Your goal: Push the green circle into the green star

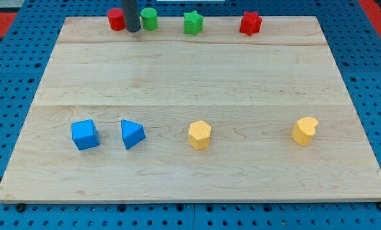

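The green circle (150, 18) stands near the board's top edge, left of centre. The green star (193, 22) stands to its right, with a gap between them. My tip (133, 29) is the lower end of the dark rod. It sits just left of the green circle, between it and the red circle (116, 19), close to both.
A red star (250, 23) stands at the top right. Along the lower part of the wooden board (190, 83) are a blue cube (85, 134), a blue triangle (132, 134), a yellow hexagon (200, 135) and a yellow heart (305, 131).
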{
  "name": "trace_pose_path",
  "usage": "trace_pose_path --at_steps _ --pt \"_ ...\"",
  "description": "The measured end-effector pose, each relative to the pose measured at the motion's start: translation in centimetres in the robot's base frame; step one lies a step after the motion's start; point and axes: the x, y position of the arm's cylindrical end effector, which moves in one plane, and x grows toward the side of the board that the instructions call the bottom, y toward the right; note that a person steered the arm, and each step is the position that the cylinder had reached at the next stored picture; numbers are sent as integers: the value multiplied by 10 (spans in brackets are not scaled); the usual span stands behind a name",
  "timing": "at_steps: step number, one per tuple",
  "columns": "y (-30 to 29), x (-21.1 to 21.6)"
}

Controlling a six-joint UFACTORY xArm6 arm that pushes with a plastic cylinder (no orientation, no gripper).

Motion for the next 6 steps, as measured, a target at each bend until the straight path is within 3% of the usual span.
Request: trace_pose_path --at_steps 1,3,4,6 --pt "-3 -22" --pt "12 -27" --pt "59 -28" --pt "100 4"
